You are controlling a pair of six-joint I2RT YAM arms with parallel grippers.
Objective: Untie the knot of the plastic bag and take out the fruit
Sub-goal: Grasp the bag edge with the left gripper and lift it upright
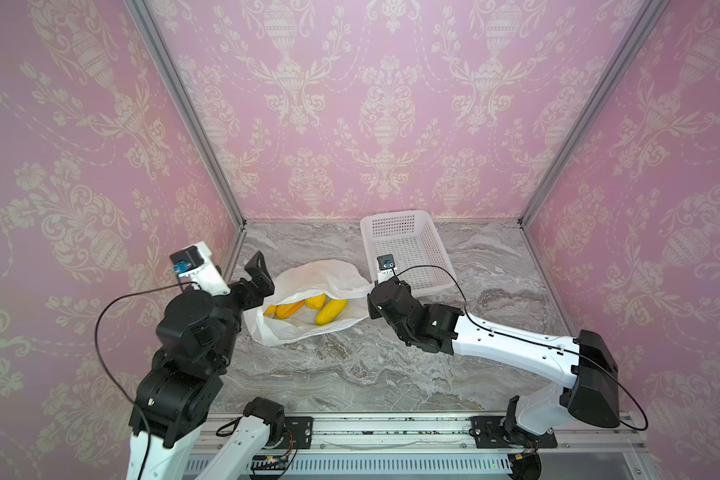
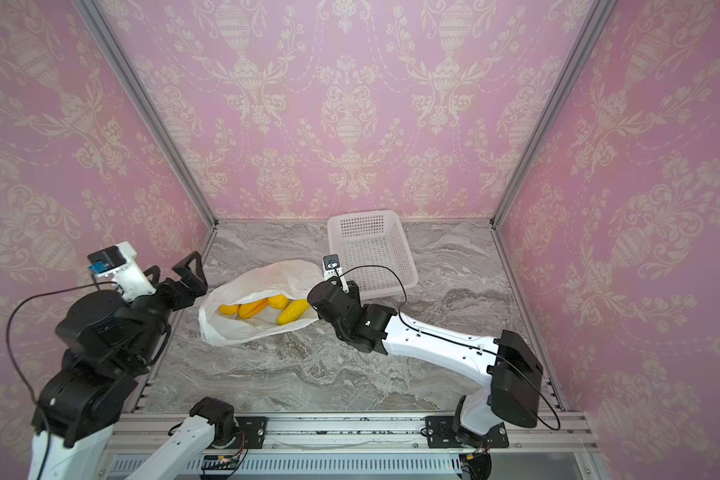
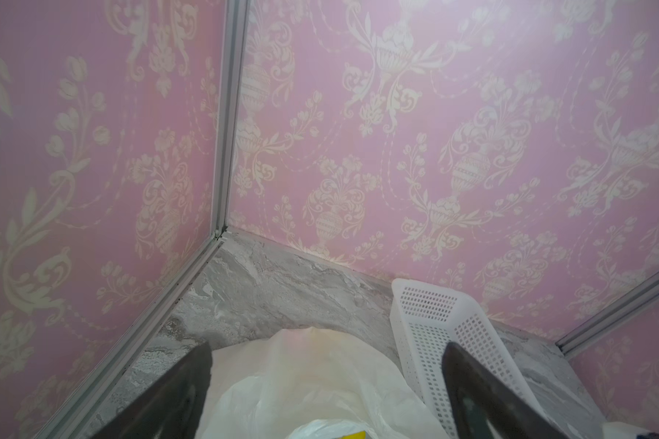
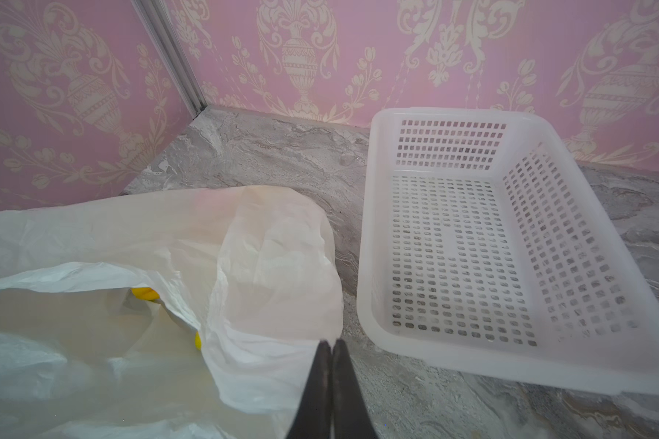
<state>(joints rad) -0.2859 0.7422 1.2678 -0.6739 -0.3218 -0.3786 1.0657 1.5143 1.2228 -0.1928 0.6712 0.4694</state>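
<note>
Right gripper (image 4: 330, 344) is pressed together, pinching the rim of the thin translucent white plastic bag (image 1: 312, 274); the spread left gripper (image 1: 266, 273), beside the open mouth, should reach just ahead for the glossy yellow elongated toy fruit (image 1: 330, 311) without snagging film.

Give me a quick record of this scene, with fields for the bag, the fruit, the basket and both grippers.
plastic bag: white, lying on the marble table, mouth open
fruit: yellow pieces showing, all inside the bag
basket: white, perforated, nothing in it, standing apart from the bag
left gripper: open, holding nothing, at the bag's left side
right gripper: shut, apparently pinching the bag's right rim
</note>
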